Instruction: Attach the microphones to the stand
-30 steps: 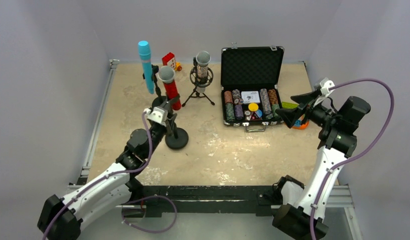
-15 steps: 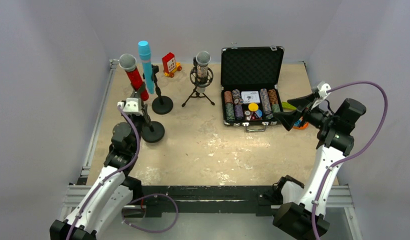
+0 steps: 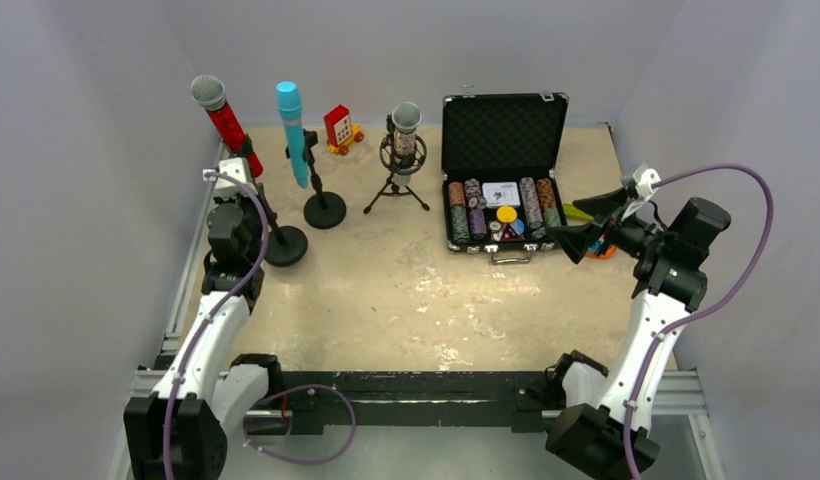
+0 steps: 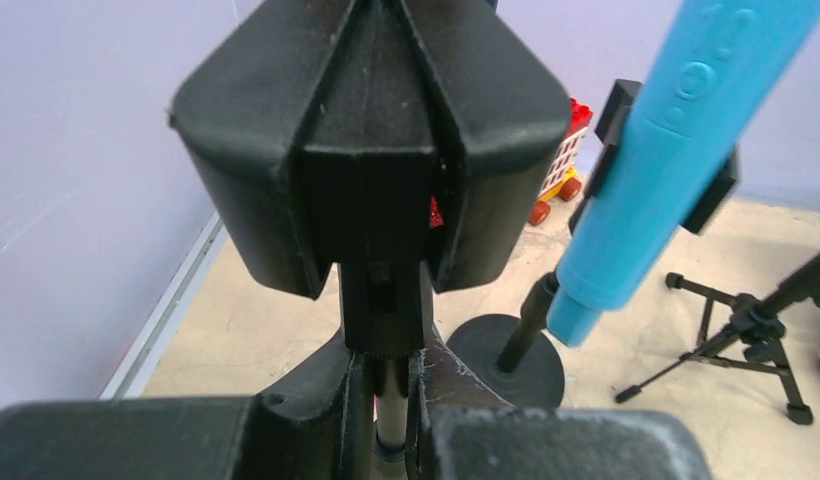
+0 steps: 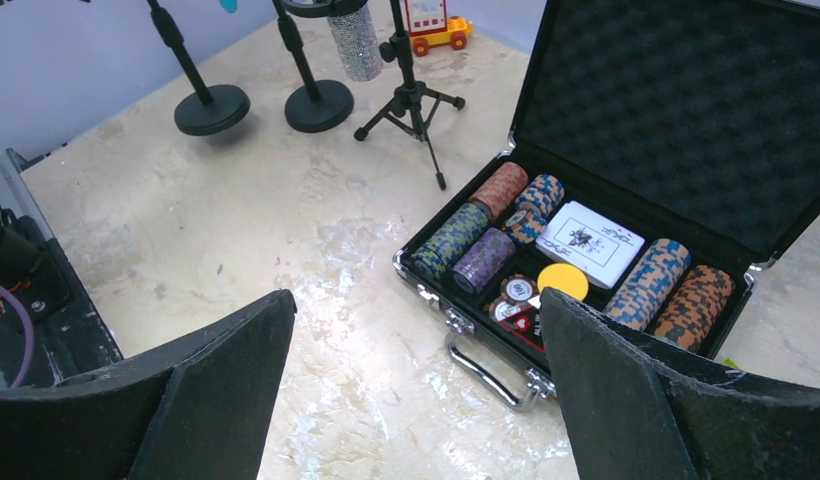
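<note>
Top view: find red-glitter microphone with grey mesh head point(image 3: 218, 112) tilted in black round-base stand point(image 3: 285, 246) near left edge; note left gripper point(image 3: 244, 165) clamped on that stand.
Left wrist view: see black fingers point(image 4: 236, 150) closed tight around stand's upper part.
Right wrist view: see right gripper point(image 5: 416, 305) spread wide, empty, facing open black chip case point(image 5: 686, 110).

White left arm point(image 3: 211, 335) and white right arm point(image 3: 641, 340), black at the joints and bases. A thin purple cable point(image 3: 731, 166) looping along each. Left gripper point(image 4: 371, 170) and right gripper point(image 5: 416, 300) black, with thick wedge fingers. Small white part by each wrist.
</note>
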Robot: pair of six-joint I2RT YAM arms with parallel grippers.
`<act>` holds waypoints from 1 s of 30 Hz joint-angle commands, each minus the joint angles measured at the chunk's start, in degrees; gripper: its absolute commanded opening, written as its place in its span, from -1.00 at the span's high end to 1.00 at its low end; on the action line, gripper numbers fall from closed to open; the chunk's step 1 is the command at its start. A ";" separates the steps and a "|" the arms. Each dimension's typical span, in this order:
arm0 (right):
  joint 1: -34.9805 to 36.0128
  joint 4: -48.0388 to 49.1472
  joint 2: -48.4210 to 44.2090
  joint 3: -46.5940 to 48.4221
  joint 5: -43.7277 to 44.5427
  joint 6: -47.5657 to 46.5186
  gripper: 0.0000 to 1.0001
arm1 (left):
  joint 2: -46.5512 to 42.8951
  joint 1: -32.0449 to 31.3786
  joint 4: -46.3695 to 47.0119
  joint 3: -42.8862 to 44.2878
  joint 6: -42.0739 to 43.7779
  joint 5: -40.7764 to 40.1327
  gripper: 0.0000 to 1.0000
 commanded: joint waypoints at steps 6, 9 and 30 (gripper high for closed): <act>-0.07 -0.19 -0.19 -0.08 -1.83 -1.34 -0.93 | 13.48 6.11 20.08 8.97 2.27 3.12 1.00; -0.07 -0.14 -0.19 -0.15 -2.03 -1.40 -0.93 | 17.93 7.76 22.62 10.53 2.29 4.62 1.00; -0.07 -0.87 0.68 -0.06 -2.06 -2.51 -0.94 | 22.18 9.29 30.70 1.17 1.16 4.29 -0.38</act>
